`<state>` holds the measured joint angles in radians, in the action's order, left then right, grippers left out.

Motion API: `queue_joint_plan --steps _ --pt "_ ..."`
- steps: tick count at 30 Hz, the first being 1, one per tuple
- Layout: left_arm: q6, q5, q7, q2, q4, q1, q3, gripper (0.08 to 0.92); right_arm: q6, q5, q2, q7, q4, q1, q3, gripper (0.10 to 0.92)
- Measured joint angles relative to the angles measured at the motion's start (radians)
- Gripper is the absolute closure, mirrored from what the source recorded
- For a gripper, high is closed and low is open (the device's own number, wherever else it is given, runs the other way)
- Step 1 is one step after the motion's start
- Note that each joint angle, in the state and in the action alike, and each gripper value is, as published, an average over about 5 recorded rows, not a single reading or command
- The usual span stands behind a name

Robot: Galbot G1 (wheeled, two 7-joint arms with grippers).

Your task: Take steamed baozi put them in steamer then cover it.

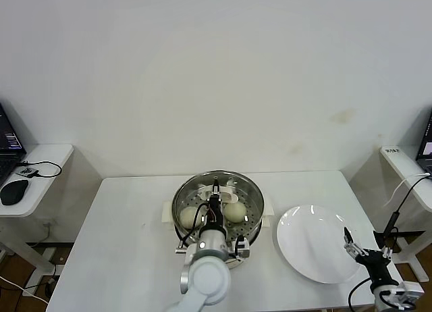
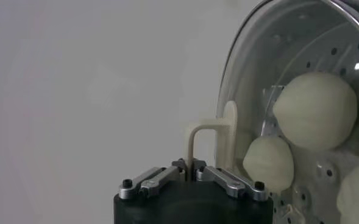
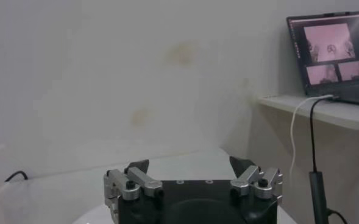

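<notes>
The steamer (image 1: 181,225) stands mid-table on its cream-white base. The glass cover (image 1: 246,197) lies over its top. My left gripper (image 1: 216,190) is above the pot, shut on the cover's cream-white handle (image 2: 192,139). In the left wrist view the cover's metal rim (image 2: 228,79) curves past, and three baozi (image 2: 316,109) (image 2: 269,163) (image 2: 357,196) show through the glass on the perforated tray. Two baozi (image 1: 190,216) (image 1: 235,212) show in the head view. My right gripper (image 1: 363,248) is open and empty over the near right edge of the white plate, and also shows in the right wrist view (image 3: 190,167).
An empty flat white plate (image 1: 312,239) lies right of the steamer. Side tables stand off both table ends: a mouse (image 1: 13,190) on the left one, a laptop (image 3: 334,52) and cables on the right one. A wall is behind.
</notes>
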<state>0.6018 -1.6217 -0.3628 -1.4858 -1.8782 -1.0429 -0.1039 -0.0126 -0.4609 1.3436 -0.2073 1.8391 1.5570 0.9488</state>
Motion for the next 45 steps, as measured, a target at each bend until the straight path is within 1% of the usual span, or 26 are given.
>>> queue_joint_plan --steps 11,22,33,36,45 --pt "-0.003 -0.002 0.015 -0.004 0.003 -0.014 0.006 0.871 0.003 0.004 0.003 0.0 0.0 0.003 0.002 0.203" --pt "-0.028 -0.017 0.052 -0.002 0.017 -0.031 0.013 0.871 0.009 0.005 0.005 0.0 0.001 0.01 0.005 0.203" --pt "-0.034 -0.017 0.056 0.004 0.015 -0.032 0.008 0.865 0.012 0.005 0.006 -0.001 0.001 0.013 0.005 0.203" --pt "-0.036 -0.017 0.055 0.006 0.012 -0.033 0.003 0.812 0.013 0.005 0.006 -0.001 0.001 0.015 0.006 0.203" --pt "-0.036 -0.009 0.038 0.013 -0.014 -0.04 -0.007 0.555 0.013 0.005 0.007 -0.001 0.001 0.014 0.007 0.203"
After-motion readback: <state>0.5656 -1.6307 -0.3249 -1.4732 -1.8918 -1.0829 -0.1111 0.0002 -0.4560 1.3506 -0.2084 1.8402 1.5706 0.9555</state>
